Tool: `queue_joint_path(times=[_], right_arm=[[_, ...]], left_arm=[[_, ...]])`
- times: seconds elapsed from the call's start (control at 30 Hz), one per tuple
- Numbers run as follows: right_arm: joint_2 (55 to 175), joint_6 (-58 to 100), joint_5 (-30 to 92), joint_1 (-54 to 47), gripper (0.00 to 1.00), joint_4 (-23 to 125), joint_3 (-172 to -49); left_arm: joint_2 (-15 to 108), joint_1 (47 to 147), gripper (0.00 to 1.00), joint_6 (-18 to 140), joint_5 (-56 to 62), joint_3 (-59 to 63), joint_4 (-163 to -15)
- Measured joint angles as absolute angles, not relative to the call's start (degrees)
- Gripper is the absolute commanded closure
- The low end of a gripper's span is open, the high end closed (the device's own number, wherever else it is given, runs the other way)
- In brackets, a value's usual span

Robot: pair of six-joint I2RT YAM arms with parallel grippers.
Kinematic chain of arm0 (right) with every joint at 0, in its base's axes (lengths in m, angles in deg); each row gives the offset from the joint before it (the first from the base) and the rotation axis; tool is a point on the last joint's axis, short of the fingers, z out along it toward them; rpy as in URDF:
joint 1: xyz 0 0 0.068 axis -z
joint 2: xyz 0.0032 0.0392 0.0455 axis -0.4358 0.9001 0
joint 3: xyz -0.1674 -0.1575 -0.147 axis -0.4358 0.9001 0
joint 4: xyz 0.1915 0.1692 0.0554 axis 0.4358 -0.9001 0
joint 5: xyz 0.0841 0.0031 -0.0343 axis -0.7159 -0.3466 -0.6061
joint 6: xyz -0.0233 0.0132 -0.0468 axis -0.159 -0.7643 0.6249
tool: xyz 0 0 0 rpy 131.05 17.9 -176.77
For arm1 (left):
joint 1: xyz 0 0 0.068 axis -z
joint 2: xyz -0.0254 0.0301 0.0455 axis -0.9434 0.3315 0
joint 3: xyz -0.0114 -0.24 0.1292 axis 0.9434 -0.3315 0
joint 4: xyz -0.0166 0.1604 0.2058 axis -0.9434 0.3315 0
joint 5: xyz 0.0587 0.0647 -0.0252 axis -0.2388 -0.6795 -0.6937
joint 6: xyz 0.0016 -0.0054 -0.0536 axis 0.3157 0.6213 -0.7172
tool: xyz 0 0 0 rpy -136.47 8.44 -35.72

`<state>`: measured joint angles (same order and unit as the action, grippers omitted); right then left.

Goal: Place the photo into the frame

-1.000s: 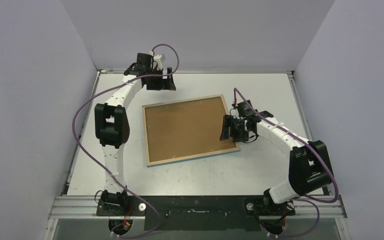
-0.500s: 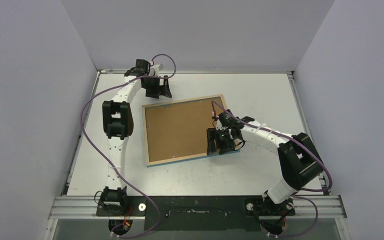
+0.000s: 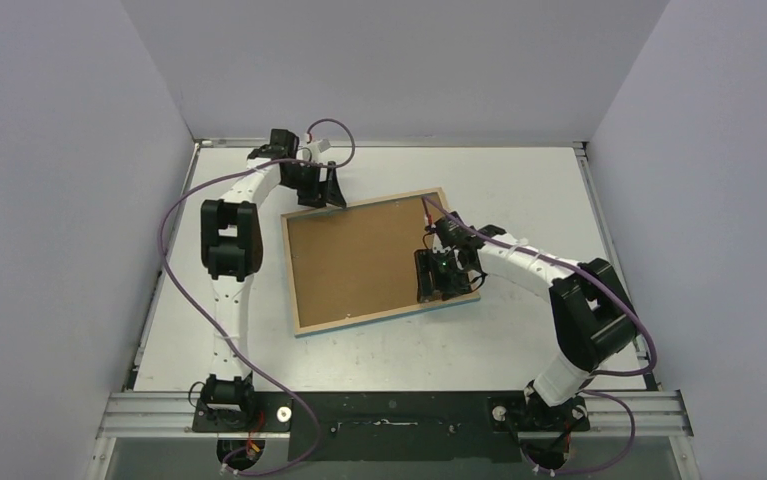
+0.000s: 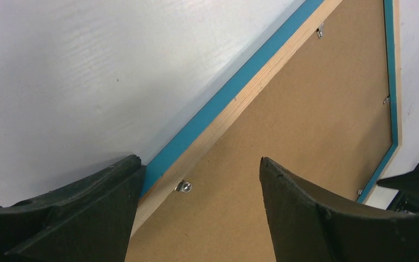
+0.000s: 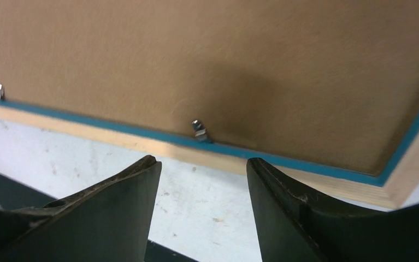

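1. Frame [image 3: 359,318] rim passes btwn jaws of L gripper [image 4: 199,164]. Jaws spread, pinching nothing. One finger sits on table side of rim, other over brown backing board [image 4: 305,125]. Contact w/ rim: cannot tell.
2. Small metal clip [image 4: 183,186] lies in that gap, at inner edge of wood-coloured rim.
3. R gripper [image 5: 201,161]: jaws also spread, holding nothing. Tips at frame's rim. Second clip [image 5: 200,131] just beyond gap, on board edge.
4. Top view: L gripper at frame's 11 o'clock corner. R gripper approx 4 o'clock, over board nr rim.
5. Frame lies flat, face down, approx mid-table [image 3: 519,180], slightly skewed, backing board up. Turquoise strip shows along rim in both wrist views.
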<state>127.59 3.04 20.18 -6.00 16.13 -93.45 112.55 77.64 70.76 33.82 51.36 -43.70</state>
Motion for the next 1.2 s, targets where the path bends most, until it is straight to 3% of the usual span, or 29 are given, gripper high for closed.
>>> queue_joint_path(times=[0.4, 0.57, 0.73, 0.87, 1.2], right_arm=[[130.0, 0.0, 31.0, 0.4, 0.39, 16.7, -95.3], [125.5, -2.7, 33.9, 1.1, 0.36, 15.7, -96.7], [116.2, -8.7, 40.8, 2.6, 0.31, 8.2, -97.0], [112.3, -14.2, 45.0, 6.2, 0.18, 0.5, -94.5], [110.1, -22.7, 36.1, 8.3, 0.13, 2.1, -83.0]], left_arm=[[99.7, 77.2, 0.35, 69.0, 32.5, 29.0, -46.8], [93.4, 77.1, 0.36, 65.5, 31.7, 18.7, -48.8], [89.9, 77.1, 0.36, 61.8, 31.0, 13.0, -50.8], [87.9, 77.1, 0.36, 59.4, 30.6, 10.0, -52.0], [87.1, 77.0, 0.36, 57.6, 30.6, 8.3, -53.5]])
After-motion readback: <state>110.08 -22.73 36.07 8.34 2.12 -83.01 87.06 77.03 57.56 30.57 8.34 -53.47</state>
